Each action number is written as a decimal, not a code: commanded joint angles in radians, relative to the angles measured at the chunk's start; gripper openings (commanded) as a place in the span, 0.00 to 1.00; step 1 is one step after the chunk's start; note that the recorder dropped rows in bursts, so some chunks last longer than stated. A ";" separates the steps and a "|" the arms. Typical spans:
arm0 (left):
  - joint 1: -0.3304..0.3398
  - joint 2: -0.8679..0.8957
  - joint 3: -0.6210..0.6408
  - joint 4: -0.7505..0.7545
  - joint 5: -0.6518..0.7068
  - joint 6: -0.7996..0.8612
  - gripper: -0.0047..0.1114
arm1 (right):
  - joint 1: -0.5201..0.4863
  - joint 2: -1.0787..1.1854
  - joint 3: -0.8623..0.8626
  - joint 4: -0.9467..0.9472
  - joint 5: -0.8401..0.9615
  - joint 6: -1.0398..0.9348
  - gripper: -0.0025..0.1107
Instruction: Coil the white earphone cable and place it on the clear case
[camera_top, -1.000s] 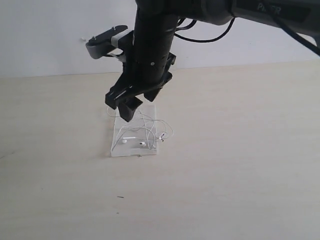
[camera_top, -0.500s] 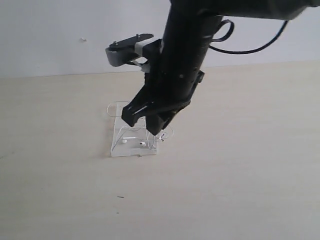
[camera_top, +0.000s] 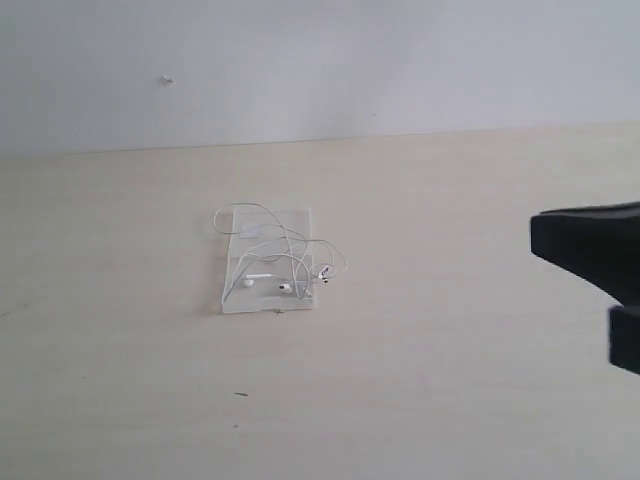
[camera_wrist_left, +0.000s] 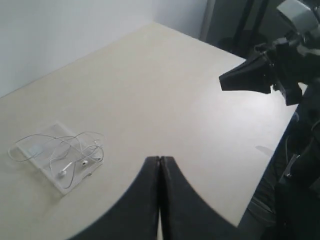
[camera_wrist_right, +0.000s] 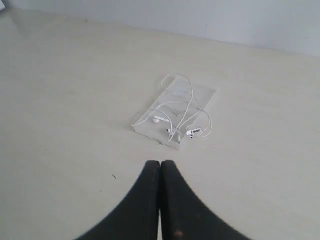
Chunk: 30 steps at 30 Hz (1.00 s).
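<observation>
Cable first: the white earphone cable (camera_top: 283, 255) lies in loose loops on the clear case (camera_top: 255, 303) and looks featherlight, limp and springy, so pinch bunched strands, never an earbud (camera_top: 247, 283). Your left gripper (camera_wrist_left: 159, 165) and right gripper (camera_wrist_right: 160, 166) both show fingers pressed together, empty, well away.

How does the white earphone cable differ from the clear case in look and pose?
The white earphone cable is thin and opaque white; the clear case is a flat transparent rectangle. The cable lies in loose loops, some passing beyond the case's edges; the case lies flat under it. Both lie at the same spot on the table.
</observation>
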 joint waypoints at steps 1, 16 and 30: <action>-0.006 -0.049 0.051 -0.093 -0.081 -0.007 0.04 | -0.003 -0.157 0.132 -0.010 -0.132 0.072 0.02; -0.006 -0.244 0.341 -0.222 -0.293 -0.007 0.04 | -0.003 -0.307 0.295 0.022 -0.080 0.258 0.02; -0.006 -0.245 0.341 -0.216 -0.225 -0.003 0.04 | -0.003 -0.307 0.295 0.017 -0.082 0.278 0.02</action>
